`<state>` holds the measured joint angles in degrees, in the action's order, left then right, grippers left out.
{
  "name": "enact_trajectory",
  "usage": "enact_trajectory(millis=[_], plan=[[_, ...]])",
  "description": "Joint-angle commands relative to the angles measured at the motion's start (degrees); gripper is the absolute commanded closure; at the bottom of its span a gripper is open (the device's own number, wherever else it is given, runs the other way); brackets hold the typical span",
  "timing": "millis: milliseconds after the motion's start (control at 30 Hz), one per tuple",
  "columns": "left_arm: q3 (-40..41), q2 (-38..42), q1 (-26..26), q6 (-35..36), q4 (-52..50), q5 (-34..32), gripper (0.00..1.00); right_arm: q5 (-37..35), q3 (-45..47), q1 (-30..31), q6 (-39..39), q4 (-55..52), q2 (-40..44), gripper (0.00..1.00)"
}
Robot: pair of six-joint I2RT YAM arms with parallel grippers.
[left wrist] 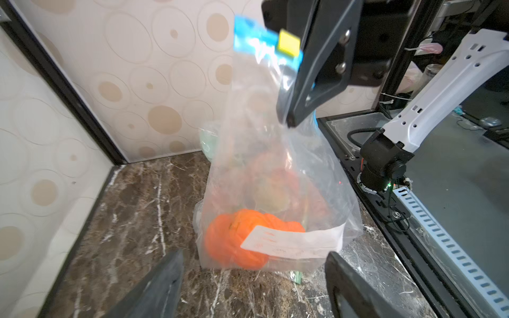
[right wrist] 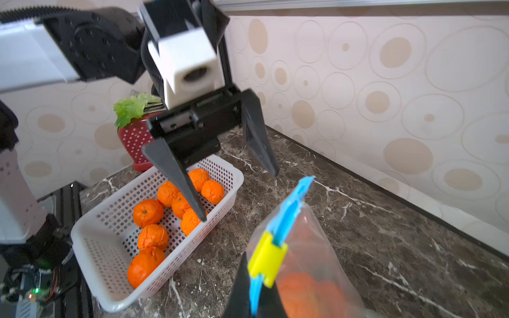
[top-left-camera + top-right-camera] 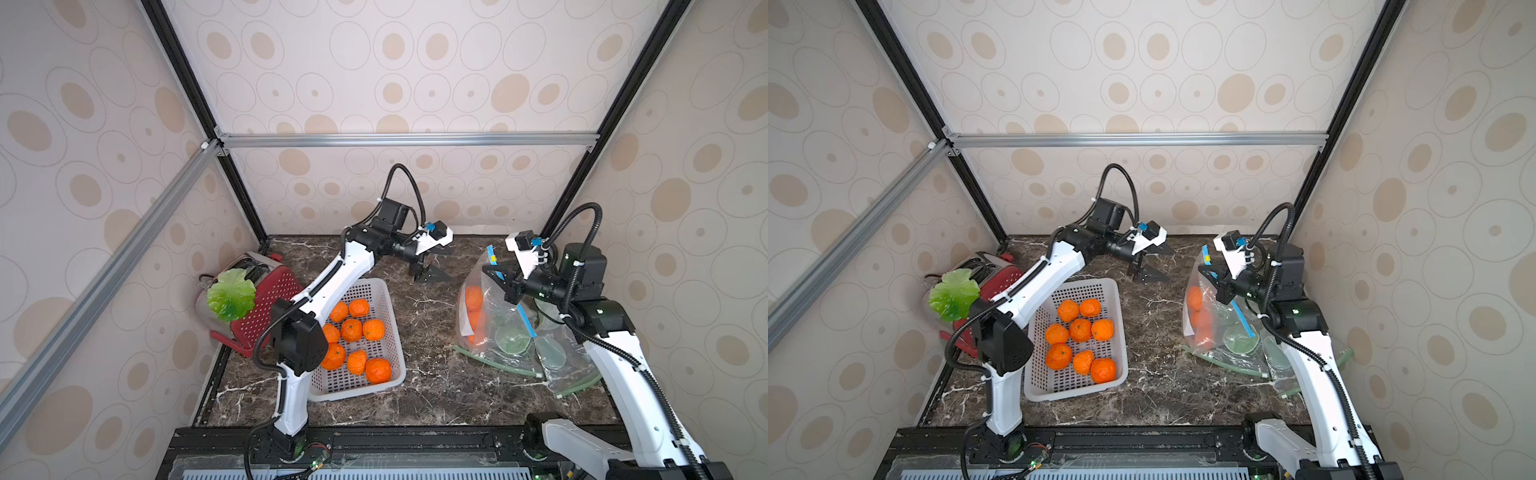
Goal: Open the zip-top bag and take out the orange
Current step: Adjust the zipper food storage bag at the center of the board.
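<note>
Front: basket (image 3: 357, 392) half hidden under the left arm (image 3: 332, 274); behind, right of bare worktop (image 3: 432, 332), zip-top bag (image 3: 494, 307) upright with orange (image 3: 473, 297) low inside, blurred by plastic and a white label (image 1: 292, 239), zip strip (image 2: 289, 214) pinched in the closed right tool (image 3: 487, 270); farthest, left tool (image 3: 449, 264) spread wide, empty.
</note>
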<state>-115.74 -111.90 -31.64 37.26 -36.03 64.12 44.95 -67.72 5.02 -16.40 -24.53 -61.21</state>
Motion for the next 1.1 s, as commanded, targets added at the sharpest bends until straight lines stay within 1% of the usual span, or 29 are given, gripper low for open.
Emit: enact_trajectory(millis=[0, 67, 133, 267, 300, 333, 367, 433, 500, 600, 733, 800, 833, 900, 933, 967, 1000, 1067], plan=[[4.68, 3.09, 0.42, -0.42, 5.92, -0.5, 0.17, 5.24, -1.42, 0.61, -15.62, -6.36, -2.19, 1.0], [6.57, 4.03, 0.35, -1.09, 7.52, 0.64, 0.17, 6.63, -1.53, 0.7, -17.73, -6.95, -2.81, 1.0], [7.33, 3.91, 0.41, -1.68, 9.13, 1.58, 0.17, 8.23, -2.01, 1.85, -20.74, -10.05, -3.11, 1.0], [4.83, 2.1, 0.18, -2.6, 9.93, 4.46, 0.19, 9.26, -2.64, 4.47, -24.7, -16.11, -3.74, 1.0], [4.29, 1.79, 0.09, -2.61, 9.78, 5.46, 0.2, 8.75, -2.5, 5.17, -25.31, -16.72, -3.74, 1.0], [4.06, 1.75, -0.16, -2.42, 9.79, 8.61, 0.22, 8.1, -2.07, 5.85, -25.68, -17.15, -3.58, 1.0], [4.25, 1.77, -0.59, -2.19, 9.75, 9.93, 0.25, 7.82, -1.65, 6.33, -26.09, -17.55, -3.29, 1.0], [4.86, 2.02, -1.52, -1.91, 9.1, 11.05, 0.27, 7.79, -0.27, 6.58, -25.44, -16.71, -2.46, 1.0], [4.93, 1.95, -2.49, 0.21, 5.93, 12.31, 0.29, 7.55, 0.54, 6.63, -25.2, -16.04, -1.74, 1.0], [4.56, 1.86, -3.79, 2.11, 1.9, 12.77, 0.38, 7.17, 0.7, 6.7, -24.81, -15.71, -1.15, 1.0], [4.66, 1.95, -5.45, 2.82, 0.17, 11.52, 0.5, 7.11, 0.6, 6.76, -24.3, -15.45, -0.85, 1.0], [4.47, 2.2, -5.84, 3.69, -3.06, 10.62, 0.58, 6.57, 0.58, 6.78, -24.29, -15.57, -0.8, 1.0], [4.47, 2.41, -5.9, 3.61, -3.53, 10.25, 0.59, 6.47, 0.62, 6.76, -24.29, -15.64, -0.78, 1.0], [5.01, 3.21, -5.92, 3.53, -4.06, 9.55, 0.6, 5.81, 0.78, 6.82, -24.17, -15.63, -0.85, 1.0], [5.39, 3.74, -5.95, 3.31, -4.3, 8.58, 0.59, 5.41, 0.92, 6.85, -24.19, -15.63, -0.95, 1.0], [5.68, 4.28, -5.97, 3.3, -4.62, 7.05, 0.56, 5.08, 0.92, 6.85, -24.26, -15.66, -1.11, 1.0], [6.32, 4.77, -5.94, 3.35, -4.74, 4.67, 0.51, 4.53, 0.93, 6.85, -24.38, -15.71, -1.17, 1.0], [7.35, 5.96, -5.93, 3.46, -5.28, -0.49, 0.5, 4.2, 0.94, 6.85, -24.59, -15.88, -1.26, 1.0]])
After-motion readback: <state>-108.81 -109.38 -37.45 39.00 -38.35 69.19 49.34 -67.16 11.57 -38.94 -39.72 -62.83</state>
